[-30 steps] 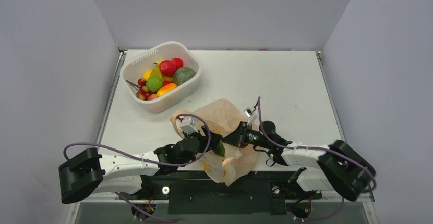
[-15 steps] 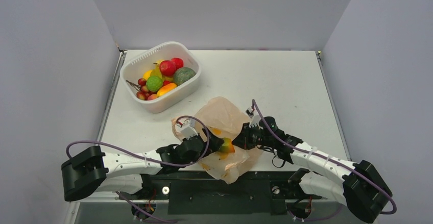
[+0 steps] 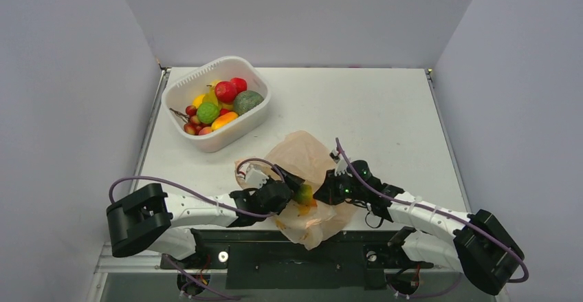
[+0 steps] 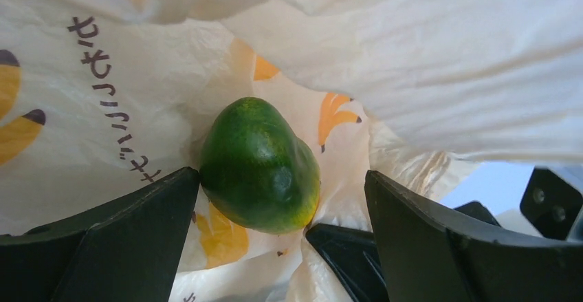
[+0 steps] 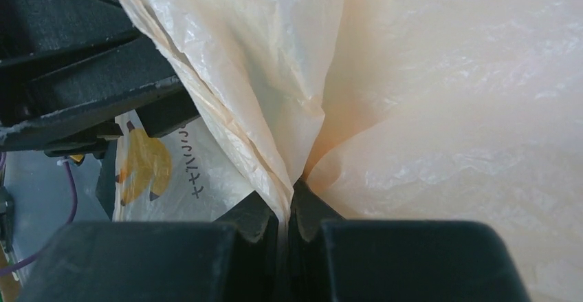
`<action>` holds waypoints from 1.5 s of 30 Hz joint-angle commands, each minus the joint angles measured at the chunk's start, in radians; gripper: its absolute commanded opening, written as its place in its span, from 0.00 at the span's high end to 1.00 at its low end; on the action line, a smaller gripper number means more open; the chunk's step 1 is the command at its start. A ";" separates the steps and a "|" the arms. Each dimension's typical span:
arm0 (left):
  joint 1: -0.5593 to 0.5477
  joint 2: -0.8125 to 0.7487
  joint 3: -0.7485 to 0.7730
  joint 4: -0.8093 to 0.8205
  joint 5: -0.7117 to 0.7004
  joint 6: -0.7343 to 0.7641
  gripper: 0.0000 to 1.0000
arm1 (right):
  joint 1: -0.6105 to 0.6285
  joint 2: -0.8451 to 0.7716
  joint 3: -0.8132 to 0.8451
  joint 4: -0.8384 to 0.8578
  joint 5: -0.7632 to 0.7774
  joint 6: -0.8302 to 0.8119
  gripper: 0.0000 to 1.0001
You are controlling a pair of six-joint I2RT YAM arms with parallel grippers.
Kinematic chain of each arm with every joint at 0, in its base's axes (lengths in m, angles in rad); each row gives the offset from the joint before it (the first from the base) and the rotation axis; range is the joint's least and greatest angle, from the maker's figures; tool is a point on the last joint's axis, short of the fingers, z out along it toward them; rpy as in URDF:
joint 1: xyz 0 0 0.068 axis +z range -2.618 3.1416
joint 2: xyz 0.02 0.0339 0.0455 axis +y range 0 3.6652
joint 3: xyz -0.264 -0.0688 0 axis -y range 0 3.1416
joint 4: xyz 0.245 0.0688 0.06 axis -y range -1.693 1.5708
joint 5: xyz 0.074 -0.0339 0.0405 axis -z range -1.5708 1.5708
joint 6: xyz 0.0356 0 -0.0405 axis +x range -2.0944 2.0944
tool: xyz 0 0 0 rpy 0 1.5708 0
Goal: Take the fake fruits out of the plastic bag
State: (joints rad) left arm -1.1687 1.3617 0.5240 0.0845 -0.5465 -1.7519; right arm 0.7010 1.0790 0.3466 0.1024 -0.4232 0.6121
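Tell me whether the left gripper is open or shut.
Open: the left gripper fingers stand wide apart inside the plastic bag, green fruit between them.

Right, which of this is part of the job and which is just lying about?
Job: thin translucent peach plastic bag; glossy green-and-yellow toy fruit inside it; left gripper, open around it; right gripper, pinching the bag.
Lying about: white plastic basket; dull dark-green round fruit in it.

The plastic bag (image 4: pixel 447 75) sags close over the left gripper (image 4: pixel 282 177), its spread jaws flanking a green fake fruit (image 4: pixel 260 164); the right gripper (image 5: pixel 289 202) pinches film alongside.
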 commanded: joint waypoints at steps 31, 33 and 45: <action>0.026 -0.379 -0.072 0.152 0.238 0.580 1.00 | -0.034 -0.150 0.165 -0.242 0.414 -0.116 1.00; 0.077 -0.495 -0.119 0.264 0.390 0.611 1.00 | -0.032 -0.156 0.164 -0.232 0.433 -0.109 1.00; 0.383 -0.552 0.352 -0.391 0.923 1.019 1.00 | -0.034 -0.159 0.274 -0.400 0.800 -0.030 1.00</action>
State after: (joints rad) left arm -0.8589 0.8196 0.6224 0.0059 0.3260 -0.9958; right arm 0.6682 0.9371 0.5480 -0.2249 0.1829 0.5434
